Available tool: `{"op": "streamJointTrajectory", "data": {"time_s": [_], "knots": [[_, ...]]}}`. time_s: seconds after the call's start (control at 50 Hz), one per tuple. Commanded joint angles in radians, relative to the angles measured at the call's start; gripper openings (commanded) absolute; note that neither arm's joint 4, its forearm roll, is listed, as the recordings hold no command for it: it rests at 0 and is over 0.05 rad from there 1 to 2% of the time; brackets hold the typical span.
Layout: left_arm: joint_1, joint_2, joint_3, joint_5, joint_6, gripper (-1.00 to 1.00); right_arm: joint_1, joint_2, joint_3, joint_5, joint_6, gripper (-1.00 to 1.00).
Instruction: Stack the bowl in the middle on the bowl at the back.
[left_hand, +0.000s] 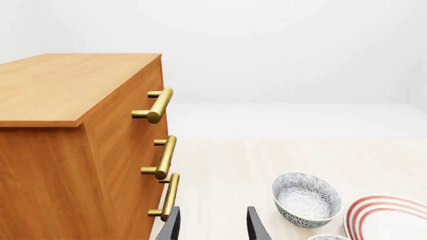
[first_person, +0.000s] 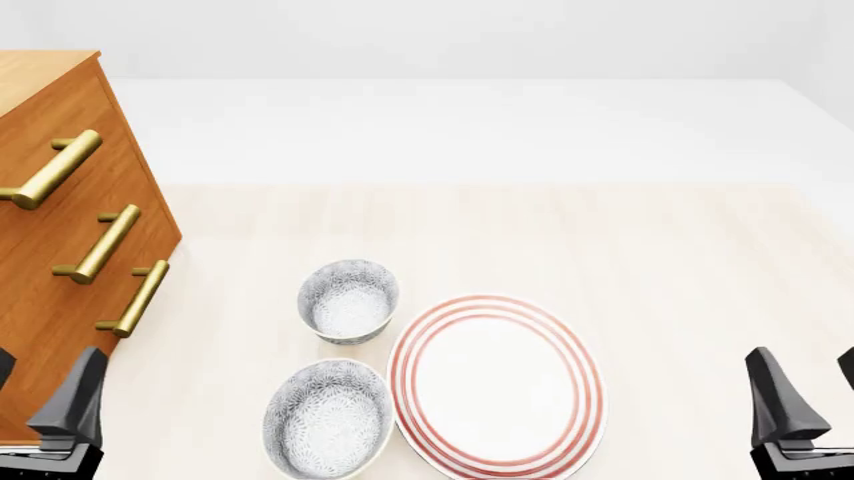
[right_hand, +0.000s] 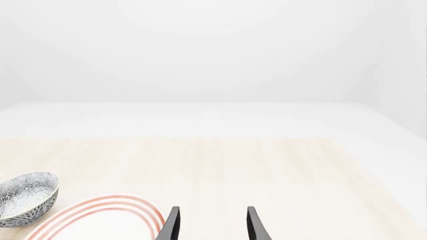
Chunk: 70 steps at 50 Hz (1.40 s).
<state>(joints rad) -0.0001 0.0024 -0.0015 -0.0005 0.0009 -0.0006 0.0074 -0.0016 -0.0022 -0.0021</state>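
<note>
Front view: two speckled bowls and a plate (first_person: 497, 385) on a pale wood surface (first_person: 641, 260). The back bowl (first_person: 348, 300) sits left of centre in the frame. The middle bowl (first_person: 327, 418) lies below it at lower centre-left, a narrow gap apart, its rim just beside the left edge of the red-ringed plate. The plate fills the lower centre, close to both bowls. A wooden dresser (first_person: 54, 300) with three brass handles (first_person: 104, 243) occupies the left edge.

The left claw (first_person: 40, 395) is at the lower left corner, in front of the dresser, well apart from the bowls. The right claw (first_person: 807, 385) is at the lower right corner, well apart from the plate. Both stand with fingers spread, nothing between them.

Left wrist view: fingers (left_hand: 171, 225) parted over bare surface; dresser (left_hand: 67, 150) to the left of the frame, back bowl (left_hand: 305, 199) and plate (left_hand: 387, 217) at lower right, a sliver of the middle bowl (left_hand: 328, 237) at the bottom edge.

Right wrist view: fingers (right_hand: 172, 224) parted and empty; one bowl (right_hand: 25, 198) and the plate rim (right_hand: 100, 210) at lower left.
</note>
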Motion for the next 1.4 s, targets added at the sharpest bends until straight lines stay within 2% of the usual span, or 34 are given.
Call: {"op": "streamJointTrajectory", "data": {"time_s": [0.02,0.4,0.46,0.52,0.54,0.56,0.58,0.6,0.62,0.64,0.66,0.7,0.72,0.76,0.78,0.82,0.88,0.9,0.92,0.96,1.0,1.04,1.06,1.08,1.12,1.28,1.32,1.36,1.4], "knots": [[-0.001,0.005,-0.003,0.0,0.006,1.0,-0.004,0.02,-0.002,-0.006,-0.009,1.0],[0.003,0.004,-0.006,0.01,0.009,1.0,-0.001,0.006,-0.002,0.004,-0.015,1.0],[0.006,0.013,-0.009,0.013,-0.011,1.0,-0.002,0.006,-0.002,0.005,-0.016,1.0],[-0.035,0.011,-0.031,0.039,0.03,1.0,-0.003,0.002,-0.002,0.009,-0.015,1.0],[-0.059,0.004,-0.062,0.08,-0.022,1.0,-0.004,-0.001,-0.002,0.011,-0.012,1.0],[-0.059,0.005,-0.063,0.08,-0.022,1.0,-0.005,-0.003,-0.002,0.012,-0.011,1.0],[-0.072,-0.001,-0.123,0.138,-0.102,1.0,-0.006,-0.003,-0.002,0.013,-0.01,1.0],[-0.072,-0.001,-0.124,0.139,-0.102,1.0,-0.006,-0.003,-0.002,0.013,-0.01,1.0],[-0.078,-0.002,-0.167,0.169,-0.056,1.0,-0.006,-0.004,-0.003,0.013,-0.01,1.0],[-0.081,-0.001,-0.196,0.201,-0.094,1.0,-0.006,-0.004,-0.002,0.013,-0.011,1.0],[-0.093,0.001,-0.225,0.225,-0.102,1.0,-0.005,-0.004,-0.002,0.013,-0.011,1.0],[-0.126,0.011,-0.285,0.279,-0.063,1.0,-0.004,-0.004,-0.002,0.012,-0.011,1.0],[-0.152,0.033,-0.335,0.323,-0.085,1.0,-0.004,-0.004,-0.002,0.012,-0.011,1.0],[-0.156,0.054,-0.349,0.335,-0.113,1.0,-0.005,-0.004,-0.002,0.012,-0.01,1.0],[-0.172,0.071,-0.371,0.352,-0.102,1.0,-0.004,-0.004,-0.002,0.012,-0.01,1.0],[-0.178,0.107,-0.394,0.37,-0.16,1.0,-0.004,-0.004,-0.002,0.012,-0.01,1.0],[-0.215,0.154,-0.437,0.42,-0.154,1.0,-0.004,-0.003,-0.002,0.01,-0.009,1.0],[-0.215,0.154,-0.437,0.42,-0.154,1.0,-0.004,-0.003,-0.002,0.01,-0.009,1.0],[-0.238,0.188,-0.448,0.441,-0.196,1.0,-0.005,-0.003,-0.002,0.01,-0.008,1.0],[-0.241,0.208,-0.461,0.456,-0.178,1.0,-0.005,-0.003,-0.002,0.01,-0.007,1.0],[-0.269,0.231,-0.468,0.475,-0.23,1.0,-0.005,-0.003,-0.002,0.01,-0.007,1.0],[-0.268,0.255,-0.472,0.49,-0.232,1.0,-0.004,-0.003,-0.002,0.01,-0.007,1.0],[-0.29,0.277,-0.466,0.504,-0.272,1.0,-0.004,-0.003,-0.002,0.01,-0.007,1.0],[-0.3,0.286,-0.474,0.519,-0.271,1.0,-0.004,-0.003,-0.002,0.01,-0.006,1.0],[-0.333,0.309,-0.484,0.544,-0.322,1.0,-0.004,-0.004,-0.002,0.01,-0.006,1.0],[-0.376,0.401,-0.519,0.611,-0.315,1.0,-0.002,-0.003,-0.002,0.009,-0.009,1.0],[-0.42,0.452,-0.512,0.625,-0.312,1.0,-0.002,-0.001,-0.002,0.007,-0.01,1.0],[-0.455,0.467,-0.511,0.641,-0.343,1.0,-0.001,0.0,-0.002,0.006,-0.011,1.0],[-0.462,0.468,-0.518,0.65,-0.337,1.0,-0.001,0.0,-0.002,0.006,-0.011,1.0]]}}
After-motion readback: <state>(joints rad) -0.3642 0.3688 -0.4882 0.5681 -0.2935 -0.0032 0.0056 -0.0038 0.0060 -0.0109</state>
